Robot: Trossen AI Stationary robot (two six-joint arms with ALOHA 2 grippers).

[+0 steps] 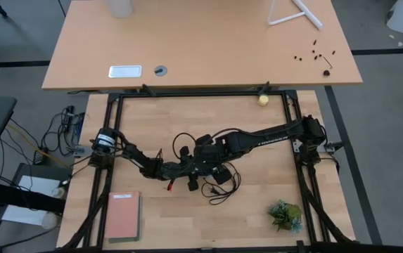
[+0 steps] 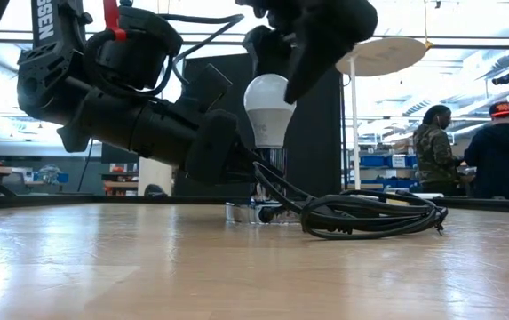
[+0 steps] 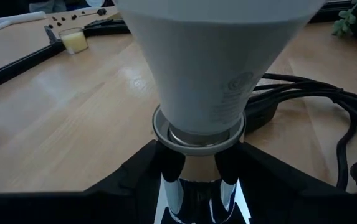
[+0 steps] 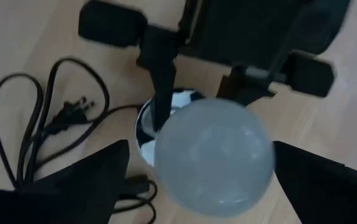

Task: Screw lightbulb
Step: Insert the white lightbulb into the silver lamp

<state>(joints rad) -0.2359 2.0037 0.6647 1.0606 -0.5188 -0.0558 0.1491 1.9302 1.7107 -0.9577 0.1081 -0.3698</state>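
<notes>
The lightbulb (image 2: pixel 268 108) stands upright in the socket (image 3: pixel 198 186) near the middle of the desk (image 1: pixel 257 211). The left tool (image 3: pixel 197 177) sits low at the socket, one finger on either side. The right tool (image 4: pixel 197 180) hangs directly above the bulb, fingers apart to either side. The cord (image 2: pixel 369 216) lies coiled just beside the socket. A notebook (image 1: pixel 122 215) lies at the desk's near left corner, a plant (image 1: pixel 285 215) at its near right.

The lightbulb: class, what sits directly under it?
Under the lightbulb sits the silver socket, gripped by the left pincer. The bulb's base inside the socket is hidden, as is the table beneath.
</notes>
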